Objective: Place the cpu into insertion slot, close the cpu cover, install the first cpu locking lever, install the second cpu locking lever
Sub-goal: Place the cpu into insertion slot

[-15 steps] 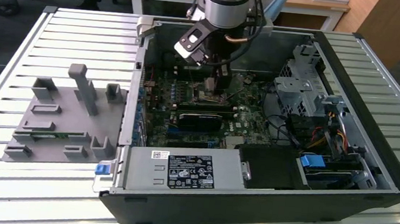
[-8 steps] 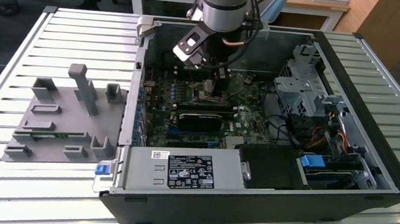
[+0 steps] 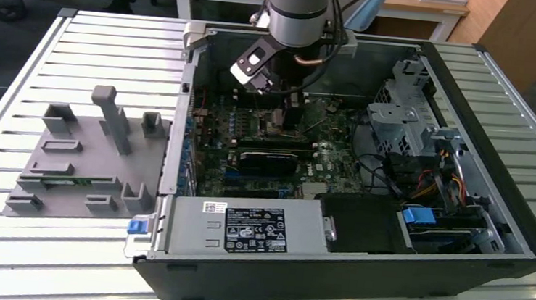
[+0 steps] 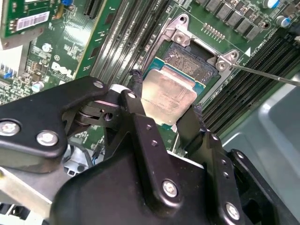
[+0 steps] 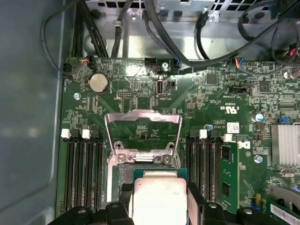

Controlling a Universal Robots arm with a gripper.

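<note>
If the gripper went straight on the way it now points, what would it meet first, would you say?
Most likely the insertion slot, which lies just beyond the cpu held in the gripper; the gap is hard to judge.

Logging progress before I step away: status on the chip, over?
Gripper shut on chip. Chip over socket, seating unclear. Cover flipped up, clear of socket.

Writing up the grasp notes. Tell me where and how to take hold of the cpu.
Take two opposite side edges, coming down onto its flat top: the cpu is a thin square with nothing raised to grab. The pincer holds it so, clamped on both sides, over the insertion slot.
</note>
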